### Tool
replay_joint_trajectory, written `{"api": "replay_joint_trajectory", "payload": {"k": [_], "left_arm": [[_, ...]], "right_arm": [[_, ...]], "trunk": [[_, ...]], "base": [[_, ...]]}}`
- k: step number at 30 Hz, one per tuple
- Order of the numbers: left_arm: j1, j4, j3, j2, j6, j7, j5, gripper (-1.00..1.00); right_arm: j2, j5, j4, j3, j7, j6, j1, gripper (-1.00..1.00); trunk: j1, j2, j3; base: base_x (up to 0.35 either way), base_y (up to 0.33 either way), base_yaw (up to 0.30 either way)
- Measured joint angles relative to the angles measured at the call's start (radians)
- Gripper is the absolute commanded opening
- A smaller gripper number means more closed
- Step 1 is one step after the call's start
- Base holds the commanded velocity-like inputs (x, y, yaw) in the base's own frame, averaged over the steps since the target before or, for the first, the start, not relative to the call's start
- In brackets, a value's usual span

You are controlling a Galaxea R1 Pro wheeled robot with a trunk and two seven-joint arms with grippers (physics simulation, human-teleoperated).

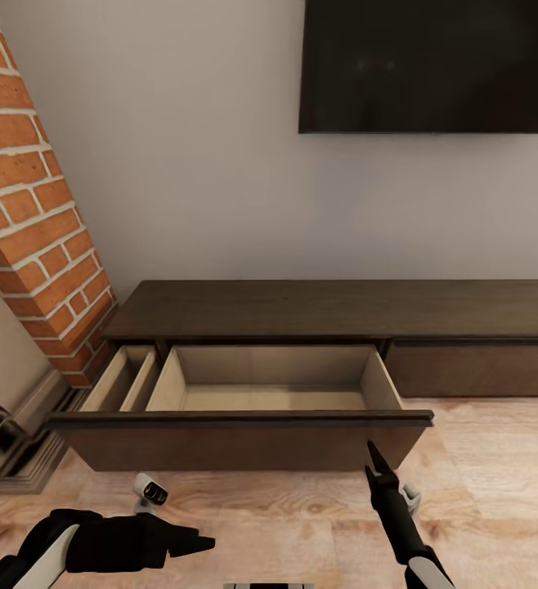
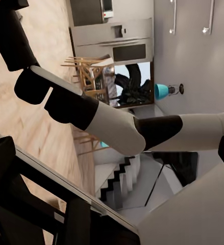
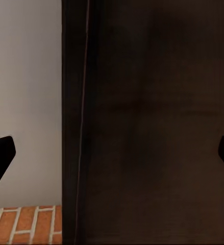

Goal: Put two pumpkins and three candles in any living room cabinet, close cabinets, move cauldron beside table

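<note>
Pale wood-plank floor [image 1: 481,458] under me, brick column [image 1: 32,204] beyond my left gripper [image 1: 195,542], its jaw state unclear. Just ahead of my right gripper [image 1: 375,460], fingers spread, the matte dark-brown cabinet [image 1: 244,438] stands pulled open, beige inside.

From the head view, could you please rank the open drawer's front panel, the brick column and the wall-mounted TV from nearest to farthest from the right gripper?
1. Drawer front panel, just ahead of the right gripper.
2. Brick column, far left.
3. TV, high on the wall.
</note>
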Motion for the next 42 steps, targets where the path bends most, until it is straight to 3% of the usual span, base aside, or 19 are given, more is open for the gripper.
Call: {"api": "replay_joint_trajectory", "payload": {"k": [7, 11, 14, 16, 18, 20, 23, 26, 29, 31, 33, 36, 39, 40, 42], "left_arm": [[0.0, 0.0, 0.018, 0.003, 0.0, 0.0, 0.0, 1.0], [0.0, 0.0, 0.053, 0.005, 0.001, 0.003, -0.005, 1.0], [0.0, 0.0, 0.099, 0.007, 0.002, 0.007, -0.007, 1.0], [0.0, 0.0, 0.151, 0.009, 0.004, 0.008, -0.008, 1.0], [0.0, 0.001, 0.211, 0.013, 0.007, 0.01, -0.011, 1.0], [-0.001, 0.002, 0.253, 0.024, 0.008, 0.011, -0.018, 1.0], [-0.001, 0.011, 0.292, 0.053, 0.009, 0.013, -0.025, 1.0], [-0.002, 0.027, 0.312, 0.077, 0.009, 0.014, -0.028, 1.0], [-0.002, 0.039, 0.322, 0.088, 0.01, 0.015, -0.032, 1.0], [-0.002, 0.057, 0.325, 0.089, 0.008, 0.023, -0.056, 1.0], [-0.002, 0.091, 0.327, 0.088, 0.007, 0.052, -0.085, 1.0], [-0.002, 0.135, 0.328, 0.087, 0.005, 0.093, -0.099, 1.0], [-0.002, 0.191, 0.329, 0.085, 0.001, 0.189, -0.109, 1.0], [-0.002, 0.216, 0.331, 0.082, -0.002, 0.272, -0.113, 1.0], [-0.002, 0.233, 0.332, 0.078, -0.016, 0.348, -0.113, 1.0]], "right_arm": [[-0.002, 0.002, -0.002, 0.01, -0.017, 0.015, 0.0, 1.0], [-0.008, 0.009, -0.007, 0.063, -0.064, 0.057, 0.0, 1.0], [-0.011, 0.013, -0.008, 0.104, -0.073, 0.171, 0.0, 1.0], [-0.016, 0.016, -0.006, 0.117, -0.074, 0.268, 0.0, 1.0], [-0.039, 0.018, -0.002, 0.123, -0.073, 0.338, 0.0, 1.0], [-0.055, 0.04, 0.001, 0.126, -0.07, 0.36, 0.0, 1.0], [-0.064, 0.104, 0.004, 0.126, -0.067, 0.372, 0.0, 1.0], [-0.067, 0.156, 0.007, 0.126, -0.064, 0.374, 0.0, 1.0], [-0.068, 0.176, 0.013, 0.126, -0.065, 0.369, 0.001, 1.0], [-0.067, 0.188, 0.042, 0.126, -0.062, 0.367, 0.002, 1.0], [-0.066, 0.199, 0.076, 0.125, -0.06, 0.366, 0.002, 1.0], [-0.065, 0.205, 0.112, 0.125, -0.059, 0.364, 0.002, 1.0], [-0.065, 0.207, 0.165, 0.123, -0.062, 0.362, 0.001, 1.0], [-0.065, 0.208, 0.196, 0.12, -0.065, 0.36, 0.002, 1.0], [-0.065, 0.207, 0.215, 0.12, -0.061, 0.357, 0.001, 1.0]], "trunk": [[0.0, 0.0, 0.0], [0.0, 0.0, 0.0], [-0.001, 0.0, 0.0], [-0.001, 0.0, 0.0], [-0.001, 0.0, 0.0], [-0.001, 0.0, 0.0], [-0.001, 0.0, 0.0], [-0.001, 0.0, 0.0], [-0.008, 0.014, 0.006], [-0.016, 0.028, 0.012], [-0.023, 0.042, 0.019], [-0.035, 0.063, 0.028], [-0.046, 0.084, 0.038], [-0.05, 0.091, 0.041], [-0.058, 0.105, 0.047]], "base": [[-0.209, 0.0, 0.0], [-0.022, 0.0, 0.0], [-0.006, 0.0, 0.0], [-0.002, 0.0, 0.0], [0.0, 0.0, 0.0], [0.0, 0.0, 0.0], [0.0, 0.0, 0.0], [0.0, 0.0, 0.0], [0.0, 0.0, 0.0], [0.0, 0.0, 0.0], [0.0, 0.0, 0.0], [0.0, 0.0, 0.0], [0.0, 0.0, 0.0], [0.0, 0.0, 0.0], [0.0, 0.0, 0.0]]}}
